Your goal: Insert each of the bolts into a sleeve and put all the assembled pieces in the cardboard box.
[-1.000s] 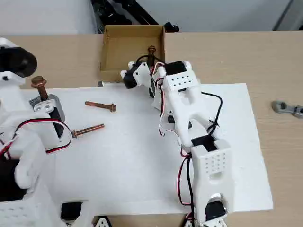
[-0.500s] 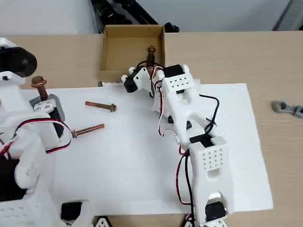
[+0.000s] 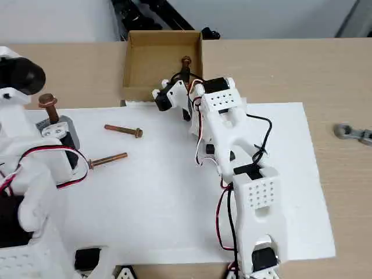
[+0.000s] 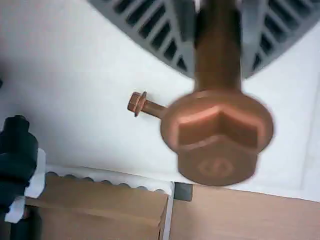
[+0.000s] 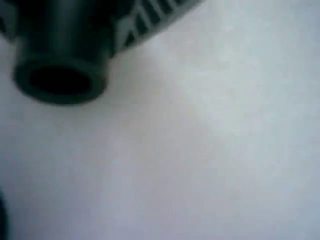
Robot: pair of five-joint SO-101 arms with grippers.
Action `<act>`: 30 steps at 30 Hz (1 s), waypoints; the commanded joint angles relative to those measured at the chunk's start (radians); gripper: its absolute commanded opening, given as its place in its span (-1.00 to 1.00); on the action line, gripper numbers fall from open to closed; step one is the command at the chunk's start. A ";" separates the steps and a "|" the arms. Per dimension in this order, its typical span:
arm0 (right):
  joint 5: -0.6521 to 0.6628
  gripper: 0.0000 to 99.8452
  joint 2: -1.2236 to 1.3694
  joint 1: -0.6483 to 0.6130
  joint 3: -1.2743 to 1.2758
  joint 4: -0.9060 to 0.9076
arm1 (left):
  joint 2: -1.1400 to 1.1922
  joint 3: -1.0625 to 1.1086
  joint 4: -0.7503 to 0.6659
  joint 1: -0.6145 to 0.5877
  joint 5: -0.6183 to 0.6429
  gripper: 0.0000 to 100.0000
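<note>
High view, right gripper [image 3: 185, 80] clamped on black sleeve [image 5: 60, 75], shifted slightly by cardboard box [image 3: 156, 63], left gripper [image 4: 218, 35] still holding bolt [image 4: 217, 135].

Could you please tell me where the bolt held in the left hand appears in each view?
High view: bolt upright at far left.
Left wrist view: bolt close up, head toward the camera.
Right wrist view: black sleeve over white sheet.
Shared landmark: the white sheet.

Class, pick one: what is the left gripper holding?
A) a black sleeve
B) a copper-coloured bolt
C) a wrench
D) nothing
B: in the left wrist view the left gripper is clamped on the shaft of a copper-coloured bolt, whose hex head points toward the camera.
</note>
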 commanded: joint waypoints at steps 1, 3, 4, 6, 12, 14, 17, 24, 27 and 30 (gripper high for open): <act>-0.005 -0.98 0.001 -0.030 0.000 -0.008 | -0.011 -0.004 -0.029 0.009 -0.011 -0.99; -0.040 -0.98 0.001 -0.042 0.000 -0.021 | -0.011 -0.004 -0.029 0.009 -0.011 -0.99; -0.060 -0.98 0.001 -0.050 0.000 -0.031 | -0.011 -0.004 -0.029 0.009 -0.011 -0.99; -0.094 -0.98 -0.001 -0.058 0.000 -0.054 | -0.011 -0.004 -0.029 0.009 -0.011 -0.99; -0.253 -0.99 -0.076 -0.054 -0.021 -0.079 | -0.011 -0.004 -0.034 0.009 -0.012 -0.99; -0.327 -0.99 -0.127 -0.051 -0.021 -0.071 | -0.011 -0.004 -0.034 0.009 -0.012 -0.99; -0.457 -0.99 -0.199 -0.038 -0.018 -0.070 | -0.011 -0.004 -0.034 0.009 -0.012 -0.99; -0.537 -0.99 -0.338 -0.022 -0.017 0.035 | -0.012 -0.004 -0.031 0.008 -0.015 -0.99; -0.545 -0.99 -0.392 -0.022 -0.017 0.110 | -0.012 -0.004 -0.031 0.008 -0.015 -0.99; -0.578 -0.99 -0.469 -0.021 -0.017 0.145 | -0.011 0.010 -0.035 0.008 -0.015 -0.99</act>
